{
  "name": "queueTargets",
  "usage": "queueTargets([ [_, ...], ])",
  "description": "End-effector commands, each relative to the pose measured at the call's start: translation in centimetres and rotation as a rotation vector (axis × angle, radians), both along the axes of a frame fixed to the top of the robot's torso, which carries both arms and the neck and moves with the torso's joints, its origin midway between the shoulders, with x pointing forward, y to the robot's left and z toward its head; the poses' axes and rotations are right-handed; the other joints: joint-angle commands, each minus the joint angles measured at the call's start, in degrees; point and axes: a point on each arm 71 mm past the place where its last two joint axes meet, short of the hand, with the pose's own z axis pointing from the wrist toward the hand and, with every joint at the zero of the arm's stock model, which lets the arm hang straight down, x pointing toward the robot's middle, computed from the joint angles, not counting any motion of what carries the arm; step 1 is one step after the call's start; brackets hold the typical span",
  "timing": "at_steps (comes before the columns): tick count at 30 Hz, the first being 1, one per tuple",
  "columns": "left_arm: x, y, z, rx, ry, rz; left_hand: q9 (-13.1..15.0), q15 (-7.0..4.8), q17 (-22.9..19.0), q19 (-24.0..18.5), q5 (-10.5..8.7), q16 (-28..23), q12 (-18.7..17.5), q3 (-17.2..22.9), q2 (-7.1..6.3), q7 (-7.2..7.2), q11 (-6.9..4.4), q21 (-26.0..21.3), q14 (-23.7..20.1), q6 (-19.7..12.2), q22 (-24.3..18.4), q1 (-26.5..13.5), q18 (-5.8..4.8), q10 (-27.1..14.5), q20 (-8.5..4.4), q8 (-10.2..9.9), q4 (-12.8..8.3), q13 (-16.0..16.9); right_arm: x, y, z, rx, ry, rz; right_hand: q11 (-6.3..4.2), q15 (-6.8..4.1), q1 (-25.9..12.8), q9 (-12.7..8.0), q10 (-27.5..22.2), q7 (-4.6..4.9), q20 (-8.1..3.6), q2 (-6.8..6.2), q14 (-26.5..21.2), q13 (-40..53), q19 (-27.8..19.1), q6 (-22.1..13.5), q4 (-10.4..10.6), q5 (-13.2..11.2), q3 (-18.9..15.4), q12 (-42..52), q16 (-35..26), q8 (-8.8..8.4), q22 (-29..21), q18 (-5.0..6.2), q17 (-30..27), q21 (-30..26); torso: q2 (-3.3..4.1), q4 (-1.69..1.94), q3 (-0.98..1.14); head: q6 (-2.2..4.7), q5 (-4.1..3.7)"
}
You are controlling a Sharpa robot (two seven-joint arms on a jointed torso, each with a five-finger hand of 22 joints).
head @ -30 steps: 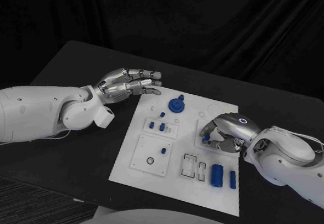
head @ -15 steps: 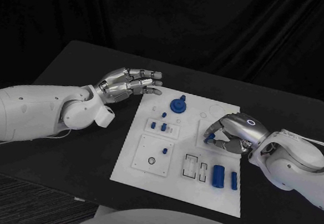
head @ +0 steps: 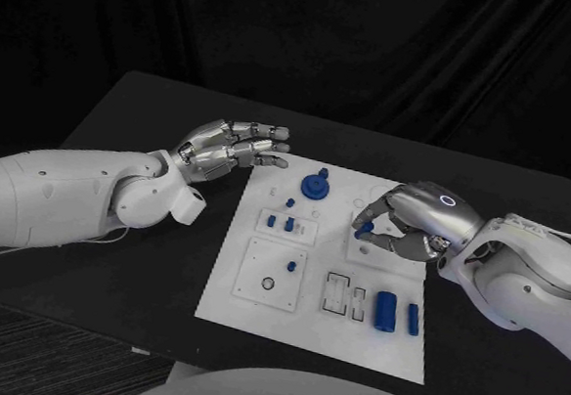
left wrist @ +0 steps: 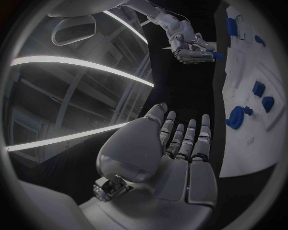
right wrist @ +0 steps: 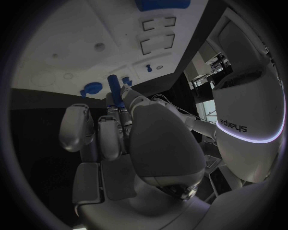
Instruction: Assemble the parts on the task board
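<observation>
Task board (head: 302,308) lies flat on black table (head: 121,265).

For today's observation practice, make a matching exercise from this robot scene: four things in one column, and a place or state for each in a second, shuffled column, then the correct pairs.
Things
1. left hand
2. right hand
3. round blue knob part
4. two long blue parts

Places or states
A. lying side by side at the near right of the task board
B. pinching a small blue peg above the board
C. holding nothing, fingers apart, by the board's far left corner
D. standing at the board's far end

Pairs: 1-C, 2-B, 3-D, 4-A
</observation>
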Motion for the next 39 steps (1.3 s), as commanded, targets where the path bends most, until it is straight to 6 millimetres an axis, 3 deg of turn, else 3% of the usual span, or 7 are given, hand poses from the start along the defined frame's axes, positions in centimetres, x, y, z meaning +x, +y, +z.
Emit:
queueTargets([
  [1, 0.0, -0.2, 0.1, -0.026, -0.003, -0.009, -0.08, 0.34, 0.01, 0.41, 0.40, 0.30, 0.24, 0.45, 0.10, 0.30, 0.21, 0.34, -0.14, 0.01, -0.05, -0.45, -1.15, 0.12, 0.11, 0.20, 0.04, 0.07, -0.6, 1.4, 0.2, -0.014, 0.018, 0.026, -2.63, -0.33, 0.62, 0.02, 3.32, -0.19, -0.41, -0.05, 0.26, 0.33, -0.03, -0.55, -0.47, -0.04, -0.01, 0.19, -0.10, -0.53, 9.36, -0.96, 0.09, 0.09, 0.07, -0.07, -0.02, -0.01, 0.06],
  [10, 0.0, -0.5, 0.0, -0.029, -0.001, -0.019, -0.10, 0.38, -0.02, 0.41, 0.52, 0.30, 0.20, 0.69, 0.14, 0.29, 0.17, 0.34, -0.17, 0.00, -0.08, -0.42, -1.16, 0.12, 0.11, 0.19, -0.12, 0.06, -1.9, 7.0, -0.2, -0.041, 0.023, 0.172, -2.56, -0.31, 0.77, -0.13, 3.56, -0.04, -0.47, -0.16, 0.24, 0.29, -0.15, -1.21, -0.81, 0.52, 0.31, -0.24, -0.18, -1.21, 9.30, -0.93, 0.00, -0.09, 0.02, -0.13, -0.06, -0.01, 0.65],
  [17, 0.0, -0.6, 0.0, -0.029, -0.001, -0.019, -0.11, 0.37, -0.05, 0.41, 0.54, 0.27, 0.18, 0.79, 0.17, 0.29, 0.17, 0.34, -0.20, -0.01, -0.09, -0.42, -1.17, 0.11, 0.11, 0.19, -0.18, 0.06, -3.2, 10.4, -1.8, -0.037, 0.051, 0.257, -2.44, -0.24, 0.54, -0.18, 3.53, 0.06, -0.45, -0.47, 0.22, 0.25, -0.23, -1.38, -0.90, 1.16, 0.33, -0.58, -0.24, -1.49, 9.25, -0.91, -0.10, -0.22, 0.08, -0.21, 0.01, -0.01, 1.05],
  [19, 0.0, -0.6, 0.0, -0.029, -0.001, -0.019, -0.11, 0.37, -0.05, 0.41, 0.54, 0.27, 0.23, 0.83, 0.18, 0.29, 0.17, 0.34, -0.21, -0.01, -0.10, -0.42, -1.17, 0.12, 0.11, 0.19, -0.20, 0.07, -3.6, 11.2, -2.4, -0.035, 0.057, 0.276, -2.43, -0.23, 0.51, -0.18, 3.49, 0.06, -0.44, -0.52, 0.22, 0.24, -0.26, -1.36, -0.93, 1.36, 0.37, -0.69, -0.25, -1.54, 9.23, -0.90, -0.11, -0.27, 0.02, -0.07, 0.02, -0.01, 1.01],
  [27, 0.0, -0.9, 0.0, -0.032, 0.000, -0.026, -0.12, 0.37, -0.07, 0.39, 0.57, 0.26, 0.12, 0.95, 0.21, 0.29, 0.19, 0.33, -0.25, -0.02, -0.11, -0.42, -1.18, 0.10, 0.10, 0.18, -0.27, 0.05, -4.5, 13.1, -4.1, -0.042, 0.060, 0.324, -2.40, -0.21, 0.53, -0.20, 3.43, 0.07, -0.42, -0.66, 0.23, 0.22, -0.27, -1.41, -1.06, 1.64, 0.44, -0.87, -0.23, -1.66, 9.23, -0.90, -0.06, -0.26, 0.01, 0.36, 0.08, -0.01, 0.62],
  [35, 0.1, -1.1, -0.1, -0.033, 0.002, -0.031, -0.12, 0.37, -0.07, 0.39, 0.57, 0.26, 0.12, 0.95, 0.21, 0.29, 0.19, 0.33, -0.25, -0.02, -0.11, -0.42, -1.18, 0.10, 0.10, 0.18, -0.27, 0.05, -4.7, 13.4, -5.2, -0.057, 0.064, 0.329, -2.39, -0.20, 0.54, -0.20, 3.42, 0.08, -0.42, -0.68, 0.23, 0.21, -0.28, -1.42, -1.09, 1.69, 0.47, -0.91, -0.25, -1.69, 9.22, -0.89, -0.08, -0.29, 0.10, 0.21, 0.01, -0.01, 0.82],
  [39, 0.1, -1.1, -0.1, -0.033, 0.002, -0.032, -0.14, 0.37, -0.10, 0.37, 0.59, 0.24, 0.09, 1.12, 0.27, 0.30, 0.21, 0.33, -0.30, -0.04, -0.14, -0.44, -1.19, 0.08, 0.10, 0.17, -0.34, 0.05, -4.7, 13.5, -5.5, -0.059, 0.069, 0.330, -2.36, -0.18, 0.51, -0.21, 3.38, 0.11, -0.41, -0.73, 0.22, 0.20, -0.28, -1.44, -1.11, 1.74, 0.48, -0.98, -0.27, -1.73, 9.23, -0.90, -0.12, -0.27, 0.21, -0.09, 0.03, -0.01, 1.15],
])
